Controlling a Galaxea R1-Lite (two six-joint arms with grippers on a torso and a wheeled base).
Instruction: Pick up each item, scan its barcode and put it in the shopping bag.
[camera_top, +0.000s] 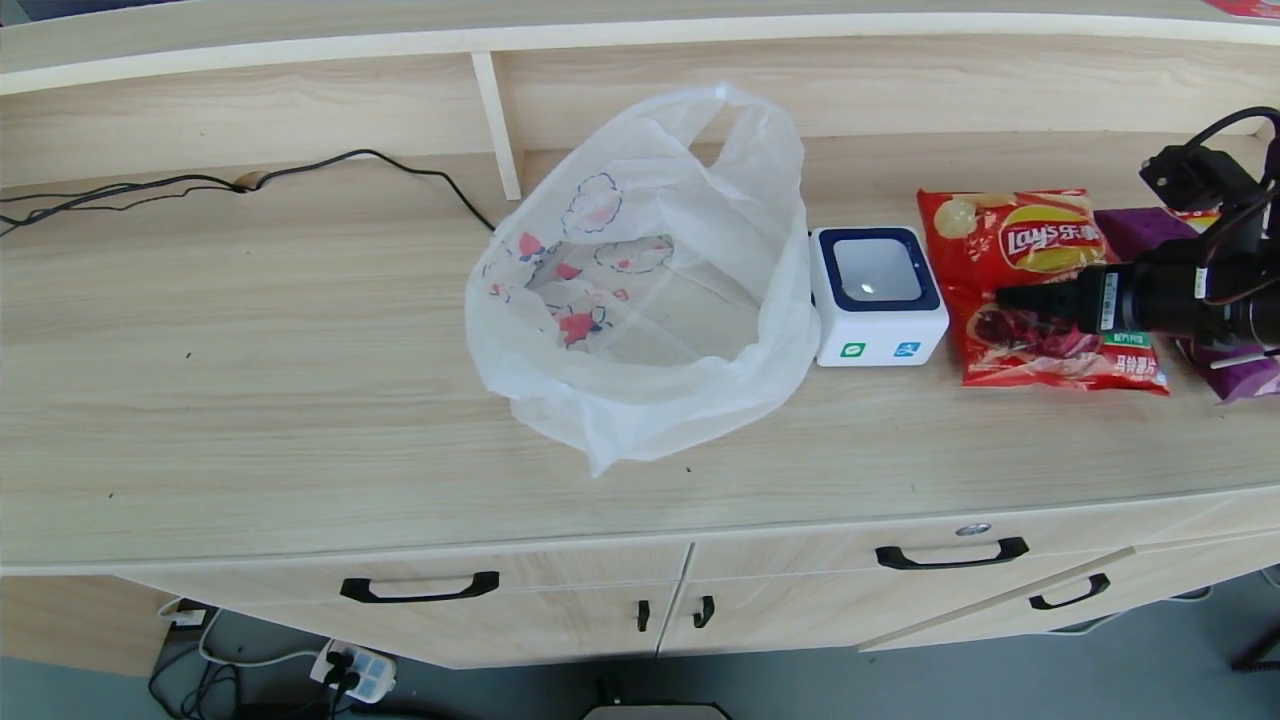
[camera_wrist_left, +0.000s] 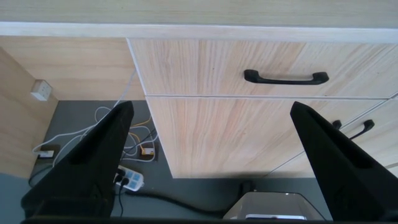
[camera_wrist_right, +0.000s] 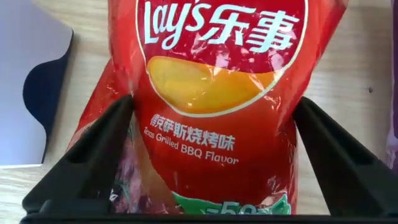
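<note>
My right hand (camera_wrist_right: 211, 112) hangs wide above the red chip bag (camera_top: 1000, 240), just right of the barcode scanner (camera_top: 878, 295). Risk: the slick, puffed bag slips from a shallow pinch.

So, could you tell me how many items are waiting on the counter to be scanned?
2: the red chip bag just right of the scanner, and a purple pack beyond it, partly behind the right arm; another may be hidden.

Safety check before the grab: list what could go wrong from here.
1. The open right pincer hangs over the puffy chip bag; the bag may slip or get crushed.
2. The scanner and a purple pack flank the chips closely; either could get nudged.
3. The shopping bag is limp; its mouth may sag shut.
</note>
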